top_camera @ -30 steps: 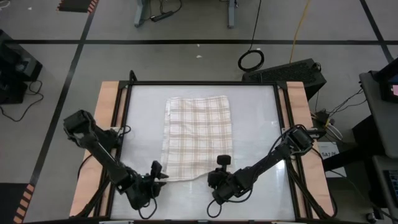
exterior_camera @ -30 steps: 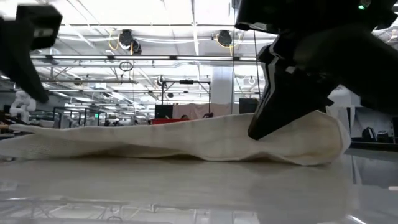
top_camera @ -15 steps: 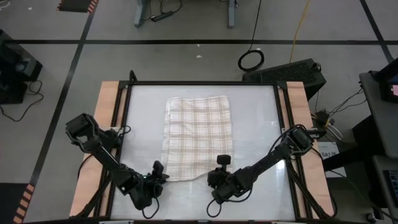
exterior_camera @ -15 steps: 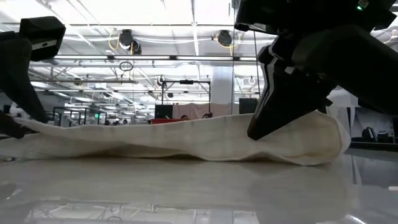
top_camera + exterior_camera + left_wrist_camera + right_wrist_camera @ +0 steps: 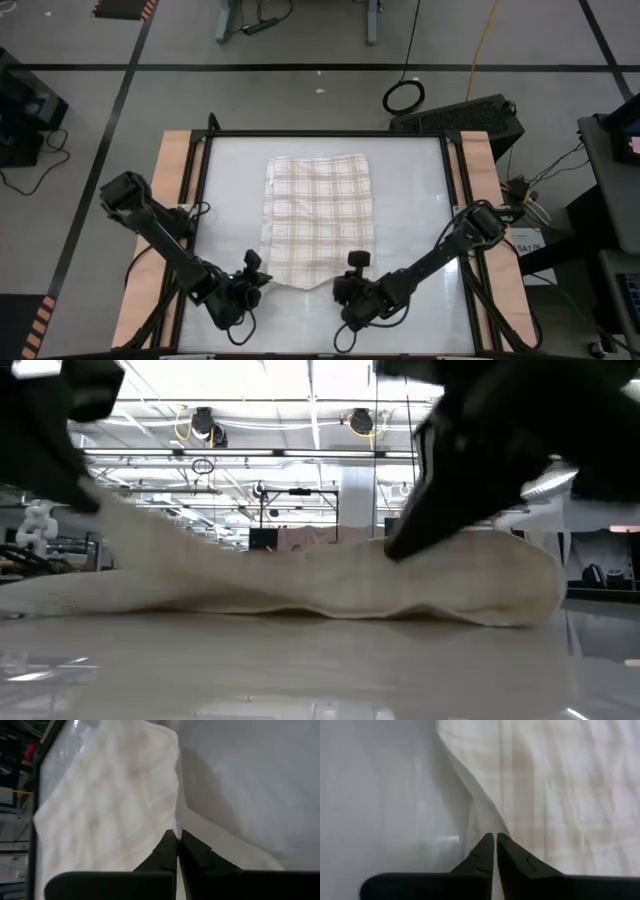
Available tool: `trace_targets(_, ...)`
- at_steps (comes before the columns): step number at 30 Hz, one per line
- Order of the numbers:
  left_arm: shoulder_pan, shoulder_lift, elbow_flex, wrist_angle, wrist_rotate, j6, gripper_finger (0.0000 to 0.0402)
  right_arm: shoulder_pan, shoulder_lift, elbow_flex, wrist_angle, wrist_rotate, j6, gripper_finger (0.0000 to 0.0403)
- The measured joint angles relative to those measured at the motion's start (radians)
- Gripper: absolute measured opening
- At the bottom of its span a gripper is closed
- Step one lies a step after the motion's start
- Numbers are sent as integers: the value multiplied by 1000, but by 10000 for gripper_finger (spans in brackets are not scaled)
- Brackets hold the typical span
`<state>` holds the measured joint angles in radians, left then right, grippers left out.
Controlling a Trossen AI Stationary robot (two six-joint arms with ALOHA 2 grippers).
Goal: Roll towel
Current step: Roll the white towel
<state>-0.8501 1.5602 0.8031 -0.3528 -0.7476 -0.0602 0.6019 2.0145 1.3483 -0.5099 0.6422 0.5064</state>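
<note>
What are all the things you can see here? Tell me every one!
towel: one, cream with beige plaid, flat mid-table, near edge lifted.
table: one, glossy white top with wood side strips, centre of floor.
cable coil: one, black, on the floor beyond the table.
case: one, black, on the floor past the table's far right corner.
left gripper: one, black, jaws shut on the towel's near left corner.
right gripper: one, black, jaws shut on the towel's near right corner.
</note>
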Motion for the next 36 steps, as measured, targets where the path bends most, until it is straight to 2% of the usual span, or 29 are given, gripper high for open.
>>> trace_targets(2,0,-55,1,-41,-15,14,9,13,-21,0,42,39,-7,42)
trace_targets(4,0,-111,1,-82,-48,19,9,20,-32,0,160,66,-63,67)
trace_targets(9,12,-248,1,-109,-176,111,9,7,0,2,598,-10,-323,109)
trace_targets(12,35,-310,1,-106,-191,152,9,-22,40,2,715,-30,-390,111)
trace_targets(16,64,-355,1,-109,-222,166,9,-52,62,2,631,-46,-350,87)
trace_targets(23,116,-355,1,-100,-211,173,9,-68,79,0,368,-72,-242,7)
trace_targets(29,121,-353,1,-99,-173,179,9,-71,79,1,231,-87,-190,8)
trace_targets(36,81,-353,1,-106,-171,176,9,-74,82,1,163,-125,-186,1)
